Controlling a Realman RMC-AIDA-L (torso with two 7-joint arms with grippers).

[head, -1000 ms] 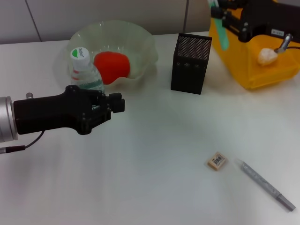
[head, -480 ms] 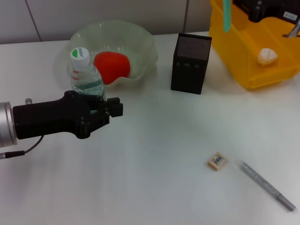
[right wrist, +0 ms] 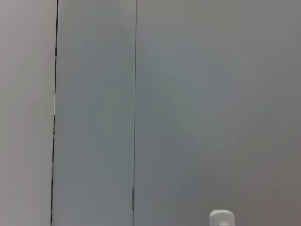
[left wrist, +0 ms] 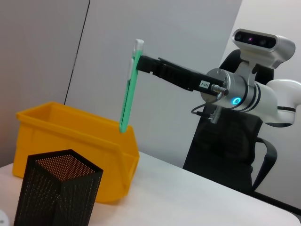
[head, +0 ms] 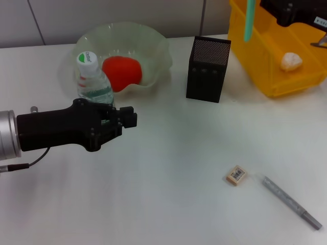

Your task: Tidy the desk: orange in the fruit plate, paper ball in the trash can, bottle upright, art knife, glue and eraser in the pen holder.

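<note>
Right end effector (left wrist: 141,63), raised high above the far right of the white table (head: 168,168), is clamped on a slim green stick-shaped item (left wrist: 129,89) that hangs nearly vertical; judged from the task list, this is probably the glue or the art knife, though which cannot be told. Its lower tip sits over the near wall of the yellow plastic bin (head: 278,56), just beside and above the black mesh pen holder (head: 207,69). Left end effector (head: 127,117) hovers low at the left, next to the clear plastic water bottle with a white cap (head: 93,79); its fingers are nearly together.

Completed steps, as things lie: the red-orange fruit (head: 121,73) rests in the translucent wavy-edged fruit plate (head: 153,43), the white crumpled paper ball (head: 289,61) lies inside the bin, and the bottle stands upright. Still on the table, well apart from the holder, lie the small tan eraser (head: 235,175) and, near it, a grey pen-like stick (head: 291,200).

Step in hand: delivery of the green item to the pen holder. The next move appears to call for shifting the item sideways until centred over the holder's opening, lowering it, then releasing.
</note>
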